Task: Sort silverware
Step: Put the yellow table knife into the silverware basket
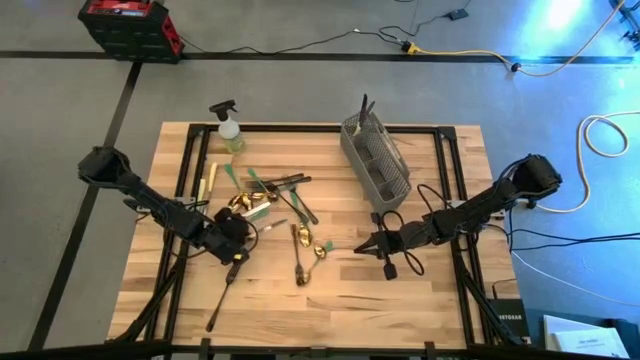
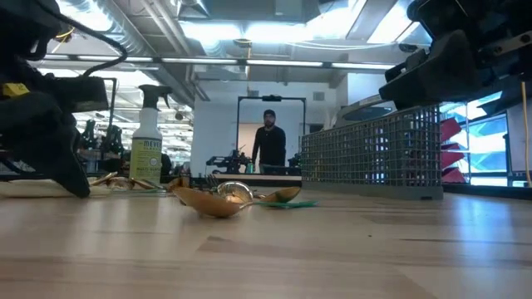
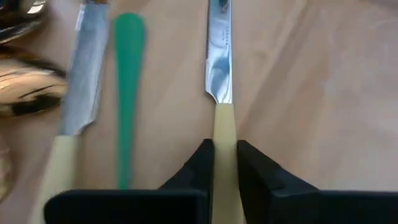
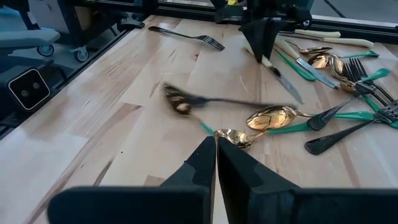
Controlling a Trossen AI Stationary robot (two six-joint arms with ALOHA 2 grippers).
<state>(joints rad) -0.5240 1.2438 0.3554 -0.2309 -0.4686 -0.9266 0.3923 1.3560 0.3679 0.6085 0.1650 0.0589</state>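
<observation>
Left fingers (image 3: 224,163) pinch the cream-handled knife (image 3: 220,62), its blade pointing ahead.

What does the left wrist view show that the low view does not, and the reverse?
Only the left wrist view: the left gripper shut on a cream-handled knife, with a green handle and a second knife lying beside it.
Only the low view: a spray bottle, the mesh caddy, a gold spoon and a person beyond the table.
Both: the wooden table.
</observation>
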